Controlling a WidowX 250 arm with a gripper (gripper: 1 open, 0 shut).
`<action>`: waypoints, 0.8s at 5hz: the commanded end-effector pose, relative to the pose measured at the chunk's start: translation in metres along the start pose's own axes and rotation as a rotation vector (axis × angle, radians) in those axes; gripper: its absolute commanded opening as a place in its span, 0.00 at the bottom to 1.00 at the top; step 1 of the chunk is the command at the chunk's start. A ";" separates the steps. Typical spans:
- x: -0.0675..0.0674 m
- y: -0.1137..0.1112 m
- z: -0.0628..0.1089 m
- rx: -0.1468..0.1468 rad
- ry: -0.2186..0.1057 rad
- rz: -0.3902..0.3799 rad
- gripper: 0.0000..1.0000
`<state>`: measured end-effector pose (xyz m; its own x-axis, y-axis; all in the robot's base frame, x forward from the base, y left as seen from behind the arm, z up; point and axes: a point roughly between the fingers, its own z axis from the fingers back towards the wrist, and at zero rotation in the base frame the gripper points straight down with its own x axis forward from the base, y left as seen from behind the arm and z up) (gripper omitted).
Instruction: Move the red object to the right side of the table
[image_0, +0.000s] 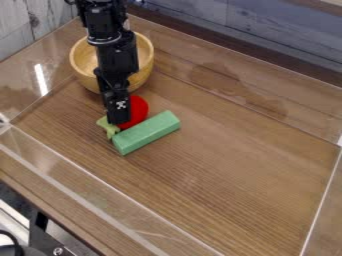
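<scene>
While the black arm reaches down from the top left, its gripper points straight down over the red toy, low enough that the fingers hide part of it. They are spread wide with nothing clamped between them; whether a fingertip touches the toy I cannot tell. The toy lies on the table in its left half, well apart from the right wall. Its green leaves stick out at the lower left, just under the gripper. A green block lies right against the toy's lower right side, set at a slant with its far end pointing up and right. Behind the arm, near the back left corner, stands a wooden bowl, partly covered by the arm. Clear walls edge the table; its right part is bare wood grain.
</scene>
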<state>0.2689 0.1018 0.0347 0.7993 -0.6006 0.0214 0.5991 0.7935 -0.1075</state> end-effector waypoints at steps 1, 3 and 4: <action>0.007 0.003 0.000 0.020 -0.013 -0.010 1.00; 0.010 0.004 -0.007 0.011 -0.010 -0.011 1.00; 0.011 0.004 -0.008 0.010 -0.010 -0.007 0.00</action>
<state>0.2721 0.0971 0.0194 0.8010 -0.5986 0.0134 0.5951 0.7935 -0.1270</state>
